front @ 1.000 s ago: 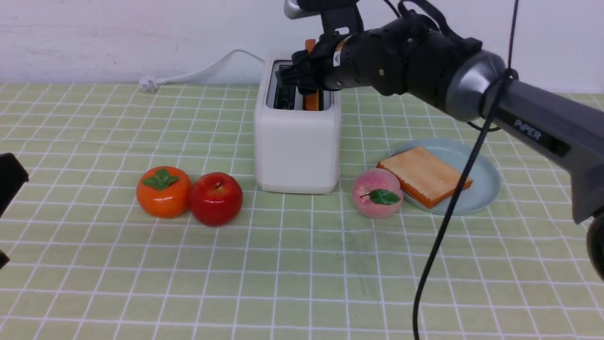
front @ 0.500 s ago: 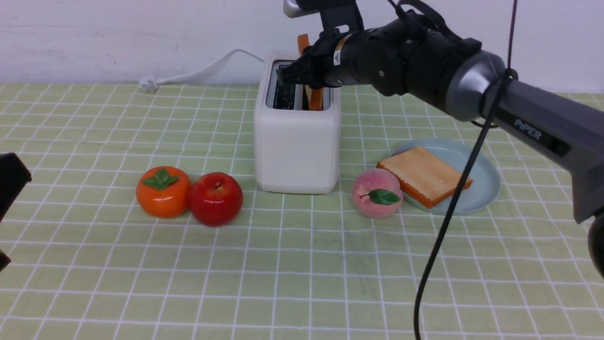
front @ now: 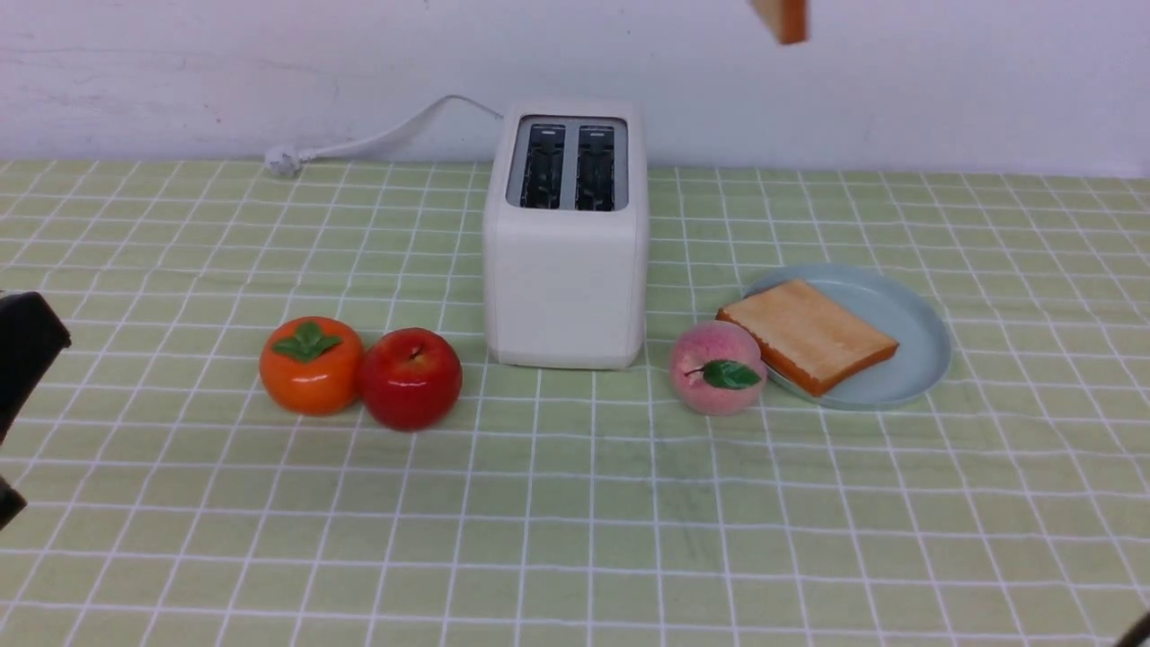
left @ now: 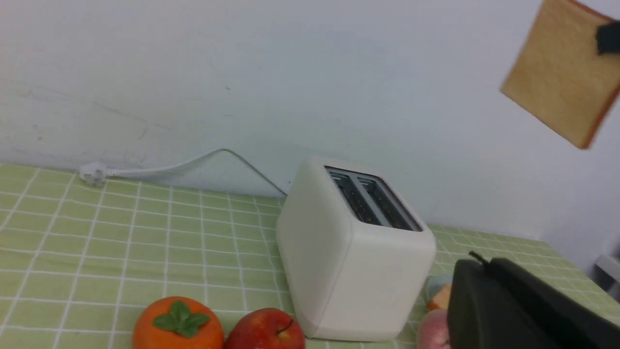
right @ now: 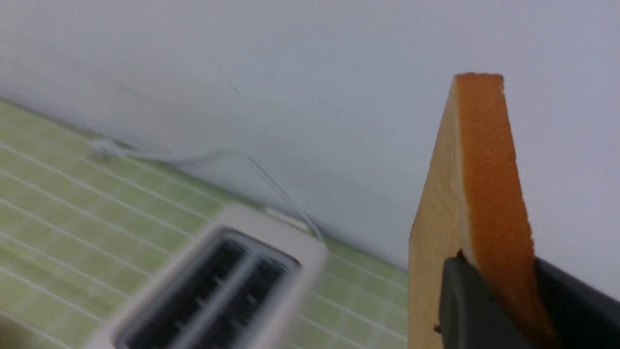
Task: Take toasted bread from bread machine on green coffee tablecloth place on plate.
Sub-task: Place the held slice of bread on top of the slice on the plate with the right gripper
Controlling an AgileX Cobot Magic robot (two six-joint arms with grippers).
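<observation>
The white bread machine stands on the green coffee tablecloth, and both slots show empty. One slice of toasted bread lies flat on the pale blue-green plate to its right. My right gripper is shut on the second slice and holds it on edge, high above the table. Only a corner of that slice shows at the top of the front view; it also shows in the left wrist view. My left gripper is shut and empty, well above the table at the left.
An orange persimmon and a red apple sit touching, left of the toaster's front. A peach sits against the plate's left rim. The white cord and plug lie by the back wall.
My right arm has pulled the slice out of the toaster's right slot and risen up and to the right, out of the front view. The left gripper has barely moved.
</observation>
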